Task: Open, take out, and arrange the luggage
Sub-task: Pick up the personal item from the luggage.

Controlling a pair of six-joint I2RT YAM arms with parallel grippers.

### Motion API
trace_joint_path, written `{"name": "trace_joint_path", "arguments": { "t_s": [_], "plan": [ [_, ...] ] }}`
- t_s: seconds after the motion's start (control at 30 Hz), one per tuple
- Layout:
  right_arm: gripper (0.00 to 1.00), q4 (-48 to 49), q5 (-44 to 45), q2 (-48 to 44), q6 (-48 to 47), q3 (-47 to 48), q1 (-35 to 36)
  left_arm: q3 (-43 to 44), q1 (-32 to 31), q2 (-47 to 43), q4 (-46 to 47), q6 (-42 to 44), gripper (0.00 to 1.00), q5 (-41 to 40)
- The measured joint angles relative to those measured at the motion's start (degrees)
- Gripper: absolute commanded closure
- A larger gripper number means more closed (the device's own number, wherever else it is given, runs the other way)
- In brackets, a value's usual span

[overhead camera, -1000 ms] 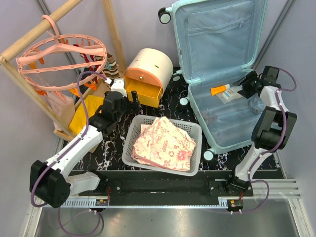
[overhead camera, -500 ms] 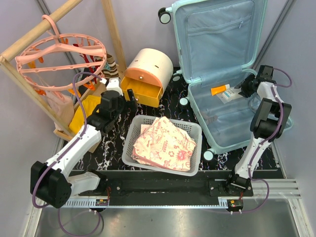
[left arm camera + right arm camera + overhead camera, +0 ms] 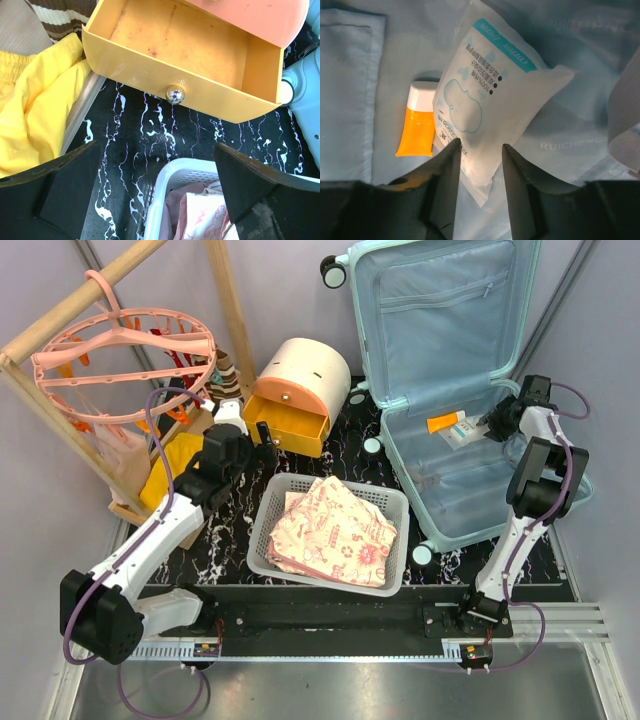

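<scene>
The pale mint luggage (image 3: pixel 440 536) lies open at the right, its lid (image 3: pixel 440 320) propped up behind. On its blue lining (image 3: pixel 350 90) lie a white printed pouch (image 3: pixel 485 95) and an orange tube (image 3: pixel 417 127); the same pouch (image 3: pixel 462 434) shows from above. My right gripper (image 3: pixel 481 150) reaches into the case from the right, and both of its fingers press on the pouch's near corner. My left gripper (image 3: pixel 157 150) hangs wide open and empty over the dark table, between the open yellow drawer (image 3: pixel 180 55) and the white basket (image 3: pixel 170 172).
The cream-and-orange drawer box (image 3: pixel 300 375) stands left of the case. The basket (image 3: pixel 262 530) holds folded patterned cloth (image 3: pixel 335 530). Yellow cloth (image 3: pixel 35 100) lies at the left under a wooden rack with a pink round clip hanger (image 3: pixel 125 345).
My right gripper's jaws have narrowed onto the pouch's corner and its wrist has shifted a little. The left arm has drifted slightly and stays open.
</scene>
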Motion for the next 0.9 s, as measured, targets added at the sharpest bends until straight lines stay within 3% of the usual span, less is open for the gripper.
{"name": "trace_joint_path", "arguments": {
  "t_s": [0.13, 0.17, 0.23, 0.27, 0.53, 0.8, 0.9],
  "plan": [
    [0.68, 0.02, -1.25, 2.56, 0.66, 0.59, 0.0, 0.57, 0.0, 0.0, -0.46, 0.04, 0.01, 0.0],
    [0.82, 0.02, -1.77, 3.02, 0.79, 0.59, 0.0, 0.7, 0.0, -0.02, -0.46, 0.04, 0.01, 0.0],
    [0.98, 0.07, -2.25, 3.23, 0.85, 0.52, 0.0, 0.74, 0.0, -0.15, -0.44, 0.04, 0.01, 0.0],
    [1.0, 0.17, -2.4, 3.23, 0.68, 0.52, 0.0, 0.74, 0.0, -0.17, -0.46, 0.04, 0.01, 0.0],
    [1.0, 0.46, -0.09, -3.43, -2.43, -4.04, 0.07, 2.8, 0.0, -0.37, -0.63, 1.16, 0.01, 0.26],
    [1.0, 6.27, 1.77, -26.14, -5.46, -13.11, 0.07, 7.39, 0.0, -0.2, -0.46, 2.71, 0.01, 4.66],
    [1.0, 11.39, -3.02, -34.88, -4.72, -21.07, 0.09, 9.09, -0.11, 0.76, -0.52, 2.58, 0.01, 8.24]
  ]
}}
